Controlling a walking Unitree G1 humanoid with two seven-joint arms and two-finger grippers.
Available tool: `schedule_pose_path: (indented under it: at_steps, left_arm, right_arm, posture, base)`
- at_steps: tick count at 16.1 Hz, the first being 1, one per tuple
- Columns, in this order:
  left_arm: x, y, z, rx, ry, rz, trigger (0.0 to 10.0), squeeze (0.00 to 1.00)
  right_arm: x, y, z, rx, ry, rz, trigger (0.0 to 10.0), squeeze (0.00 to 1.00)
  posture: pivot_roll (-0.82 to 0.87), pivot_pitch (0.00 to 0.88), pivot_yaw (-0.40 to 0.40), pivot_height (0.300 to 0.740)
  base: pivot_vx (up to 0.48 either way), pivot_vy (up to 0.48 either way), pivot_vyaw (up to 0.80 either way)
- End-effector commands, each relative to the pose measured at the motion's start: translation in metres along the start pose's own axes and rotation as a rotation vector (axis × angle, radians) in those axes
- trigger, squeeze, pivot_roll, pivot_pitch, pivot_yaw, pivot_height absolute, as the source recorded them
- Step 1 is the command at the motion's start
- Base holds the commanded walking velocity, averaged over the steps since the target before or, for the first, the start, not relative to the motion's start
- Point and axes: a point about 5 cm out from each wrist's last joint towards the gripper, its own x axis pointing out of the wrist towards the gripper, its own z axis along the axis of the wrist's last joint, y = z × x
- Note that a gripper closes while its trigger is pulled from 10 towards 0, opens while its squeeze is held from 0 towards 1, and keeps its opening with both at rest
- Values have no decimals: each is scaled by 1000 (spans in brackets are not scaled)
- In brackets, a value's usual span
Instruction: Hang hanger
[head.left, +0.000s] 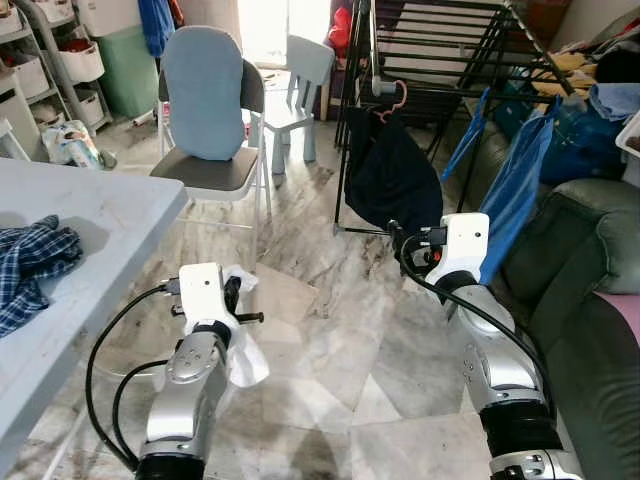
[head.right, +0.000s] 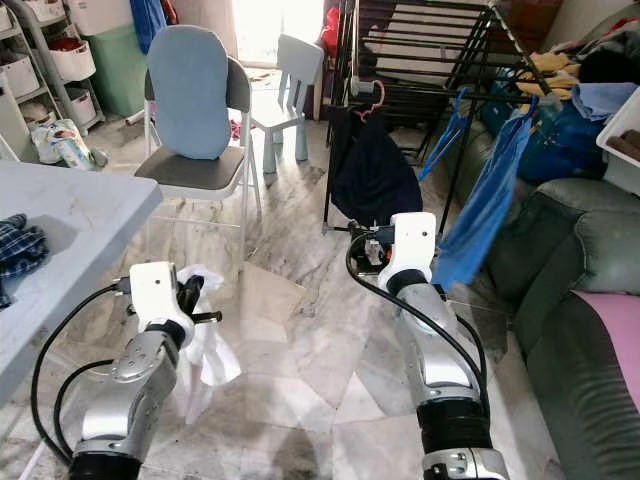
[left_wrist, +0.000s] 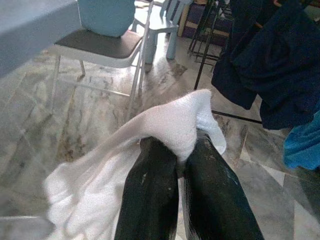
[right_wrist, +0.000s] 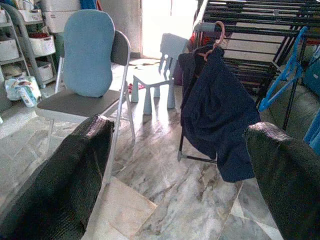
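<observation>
A pink hanger (head.left: 392, 100) hooks over the end of the black drying rack (head.left: 440, 50) and carries a dark navy garment (head.left: 395, 180). In the right wrist view the hanger (right_wrist: 216, 37) and garment (right_wrist: 215, 115) are straight ahead, well beyond my fingers. My right gripper (right_wrist: 180, 165) is open with nothing between its fingers, held low in front of the rack (head.left: 415, 248). My left gripper (left_wrist: 182, 150) is shut on a white cloth (left_wrist: 150, 125), which droops below it over the floor (head.left: 245, 355).
A grey table (head.left: 90, 230) with a plaid shirt (head.left: 30, 260) is on my left. A folding chair (head.left: 210, 120) with a blue cushion and a small pale chair (head.left: 295, 90) stand ahead. Blue clothes (head.left: 515, 190) hang off the rack beside a green sofa (head.left: 590, 280).
</observation>
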Motion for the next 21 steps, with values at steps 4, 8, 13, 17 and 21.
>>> schedule_pose_path:
  at_steps: [4, 8, 13, 17, 21]
  left_arm:
    - [7, -10, 31, 36, -138, -92, 10000, 0]
    - [7, -12, 29, 61, -124, -130, 10000, 0]
    - [-1, -1, 11, 140, -116, -200, 10000, 0]
    - [3, -2, 17, 113, -155, -207, 10000, 0]
    - [2, -9, 12, 105, -156, -242, 10000, 0]
  right_arm:
    - [11, 9, 5, 11, -23, -10, 10000, 0]
    - [8, 7, 1, 7, -36, -77, 10000, 0]
    - [-12, -16, -17, -7, 17, -222, 10000, 0]
    - [-14, -23, -17, -8, 24, -243, 10000, 0]
    - [-13, -19, -10, -9, 1, -224, 10000, 0]
  posture:
    - [-34, 0, -61, 740]
    - [-48, 0, 4, 740]
    - [-87, 0, 19, 740]
    - [-101, 0, -1, 740]
    - [-122, 0, 6, 740]
  base:
    - [0, 0, 0]
    - [0, 0, 0]
    - [0, 0, 0]
    - [185, 0, 0]
    - [442, 0, -328]
